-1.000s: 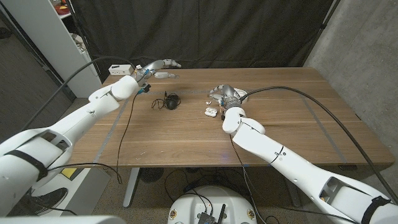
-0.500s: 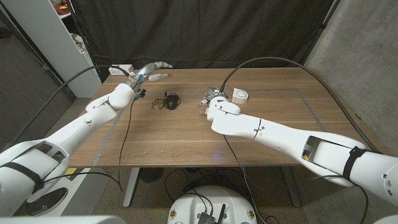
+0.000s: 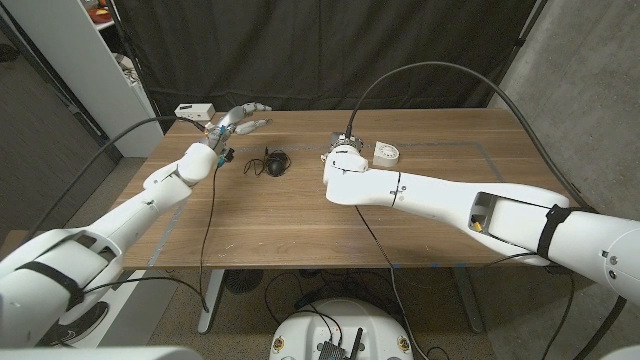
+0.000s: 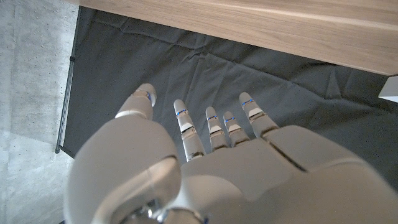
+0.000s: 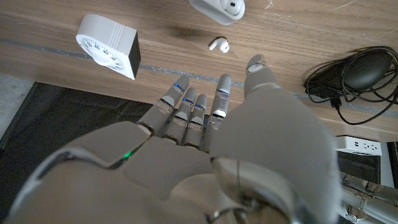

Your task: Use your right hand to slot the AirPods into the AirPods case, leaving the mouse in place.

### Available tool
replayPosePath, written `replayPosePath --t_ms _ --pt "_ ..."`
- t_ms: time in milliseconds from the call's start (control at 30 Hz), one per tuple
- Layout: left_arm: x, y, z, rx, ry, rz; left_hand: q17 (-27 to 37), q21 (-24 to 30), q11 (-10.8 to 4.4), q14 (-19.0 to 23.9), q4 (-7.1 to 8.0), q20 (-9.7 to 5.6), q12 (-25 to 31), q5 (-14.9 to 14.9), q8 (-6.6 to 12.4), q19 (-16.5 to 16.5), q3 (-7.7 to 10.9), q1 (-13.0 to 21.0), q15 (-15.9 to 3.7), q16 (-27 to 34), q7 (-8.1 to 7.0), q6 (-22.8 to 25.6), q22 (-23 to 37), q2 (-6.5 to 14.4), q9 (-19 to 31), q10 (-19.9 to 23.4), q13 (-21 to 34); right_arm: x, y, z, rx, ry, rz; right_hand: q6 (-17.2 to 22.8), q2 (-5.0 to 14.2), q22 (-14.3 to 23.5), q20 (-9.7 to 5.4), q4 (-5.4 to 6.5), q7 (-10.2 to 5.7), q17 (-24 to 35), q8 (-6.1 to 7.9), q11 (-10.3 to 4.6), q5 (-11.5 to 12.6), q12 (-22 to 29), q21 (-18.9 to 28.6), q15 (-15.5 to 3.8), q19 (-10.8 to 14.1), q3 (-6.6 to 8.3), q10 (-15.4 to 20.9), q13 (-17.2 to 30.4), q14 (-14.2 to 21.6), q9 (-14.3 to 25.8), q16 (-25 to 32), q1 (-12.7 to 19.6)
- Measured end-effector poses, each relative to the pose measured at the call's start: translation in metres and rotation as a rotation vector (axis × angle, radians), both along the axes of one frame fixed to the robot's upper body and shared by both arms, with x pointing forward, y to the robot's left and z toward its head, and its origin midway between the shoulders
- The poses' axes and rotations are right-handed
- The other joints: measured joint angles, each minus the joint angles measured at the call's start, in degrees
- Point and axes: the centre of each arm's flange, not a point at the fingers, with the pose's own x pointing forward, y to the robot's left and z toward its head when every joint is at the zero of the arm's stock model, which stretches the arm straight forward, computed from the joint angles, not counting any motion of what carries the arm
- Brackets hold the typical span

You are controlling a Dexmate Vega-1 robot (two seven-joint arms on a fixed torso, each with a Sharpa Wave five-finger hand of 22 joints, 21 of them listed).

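Wooden table (image 3: 300,215) | AirPods case (image 5: 217,7) – cut off | earbud (image 5: 217,44) loose | right hand (image 5: 205,118) empty, fingers spread

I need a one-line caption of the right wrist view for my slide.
Open right robot hand hovering near one loose AirPod, the open AirPods case, a white timer and the wired mouse.

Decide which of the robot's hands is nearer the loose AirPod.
Right. The right hand hovers just short of the AirPod; the left hand sits at the table's far edge, beyond the mouse.

A brown wooden table (image 3: 440,205) carries a black corded mouse (image 3: 275,160), a white round timer (image 3: 386,152), a white AirPods case (image 5: 217,8), and a loose white earbud (image 5: 217,44).
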Motion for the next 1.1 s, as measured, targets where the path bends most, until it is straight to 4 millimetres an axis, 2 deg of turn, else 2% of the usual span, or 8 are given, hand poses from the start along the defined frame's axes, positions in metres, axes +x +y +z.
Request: replayPosePath --t_ms 133,233,433,733,900,1100 --pt "0.001 -0.001 -0.003 -0.008 -0.001 -0.006 -0.1 0.0 0.0 0.06 0.17 0.0 0.28 0.0 0.0 0.0 -0.17 -0.21 -0.01 0.0 0.12 0.13 0.0 0.24 0.0 0.0 0.0 0.006 0.002 0.003 -0.008 -0.017 -0.004 1.22 0.11 0.0 0.0 0.0 1.16 0.0 0.0 -0.14 0.0 0.0 0.0 0.0 0.0 0.0 0.14 -0.25 0.44 -0.31 0.3 0.11" --pt "0.001 -0.001 -0.004 -0.011 -0.006 -0.008 -0.1 0.0 0.07 0.81 0.24 -0.33 0.6 0.0 0.0 0.33 -0.24 0.16 -0.01 0.0 0.82 1.41 0.0 0.59 0.0 0.87 0.0 0.013 0.002 0.002 -0.009 -0.022 -0.005 2.32 0.23 0.0 0.0 0.0 0.61 0.09 0.0 -0.41 0.0 0.08 0.0 -0.08 0.0 0.0 1.5 -0.26 1.56 -0.61 0.85 0.23" --pt "0.0 -0.001 -0.006 -0.015 -0.016 -0.013 -0.36 -0.01 0.02 1.43 0.47 -0.71 0.83 0.0 0.0 0.71 -0.48 0.23 -0.01 0.0 0.93 1.52 0.0 1.13 -0.01 1.45 -0.08 0.023 0.003 0.001 -0.008 -0.031 0.009 4.37 0.53 -0.01 -0.21 0.0 0.43 0.16 0.48 -0.93 0.0 0.68 0.26 -0.1 0.21 0.0 2.97 -0.53 2.98 -1.13 1.57 0.53" --pt "-0.001 0.002 -0.009 -0.015 -0.023 -0.016 -0.37 -0.01 -0.22 1.97 0.69 -1.02 0.83 -0.58 0.0 1.02 -1.06 0.23 -0.09 0.0 1.33 2.56 -0.01 1.12 -0.01 1.81 -0.15 0.041 0.002 -0.007 -0.005 -0.034 0.005 4.44 0.53 0.0 -0.51 0.0 0.5 0.16 0.47 -1.24 0.0 0.67 0.26 0.0 0.51 0.0 3.28 -0.79 3.48 -1.4 1.78 0.53" --pt "0.0 0.003 -0.007 -0.016 -0.025 -0.017 -0.37 -0.01 -0.22 2.05 1.0 -1.02 0.83 -0.73 0.0 1.02 -1.36 0.12 0.0 -0.27 1.03 2.86 -0.09 1.01 -0.01 1.81 -0.15 0.047 0.003 -0.01 -0.01 -0.037 0.013 3.62 0.53 -0.01 -0.51 0.0 -0.32 0.16 -0.22 -1.43 0.0 0.44 0.26 0.0 0.51 0.0 3.08 -0.79 3.48 -1.66 1.78 0.53" --pt "0.001 0.003 -0.008 -0.014 -0.023 -0.019 -0.37 -0.01 0.05 2.05 0.92 -1.02 0.83 -1.12 0.0 1.01 -1.76 -0.39 0.0 -0.27 1.07 3.42 -0.05 1.11 -0.01 2.1 -0.15 0.056 0.001 -0.019 -0.02 -0.025 0.006 3.62 0.35 0.0 -0.51 0.0 -0.31 0.16 -0.22 -1.34 0.0 0.43 0.26 -0.2 0.51 0.0 2.98 -1.06 3.27 -1.93 1.78 0.7"
